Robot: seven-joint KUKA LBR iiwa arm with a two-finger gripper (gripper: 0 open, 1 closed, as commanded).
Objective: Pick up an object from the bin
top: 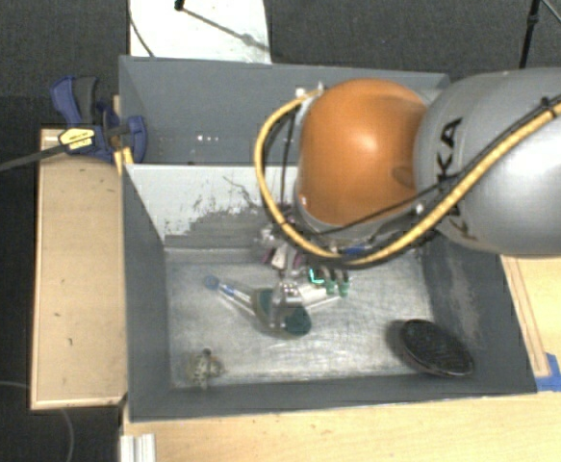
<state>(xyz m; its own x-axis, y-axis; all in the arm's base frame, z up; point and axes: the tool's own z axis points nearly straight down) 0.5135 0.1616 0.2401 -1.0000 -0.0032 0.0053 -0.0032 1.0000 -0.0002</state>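
The tool (287, 304) is parked low in the middle of the grey metal bin (203, 210), right over a dark teal rounded plastic thing (297, 323). A clear bluish pen-like stick (224, 288) is seen just left of it. Wide or narrow can't be told tbh. Nothing looks lifted, so the grab and lift are probably left to do.

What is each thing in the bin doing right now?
tool: down low in the middle of the bin, over the teal thing.
teal thing: lying under the tool.
clear stick: lying flat, left of the tool.
black disc: lying flat by the front right corner, apart.
small brown thing: lying alone by the front left corner.
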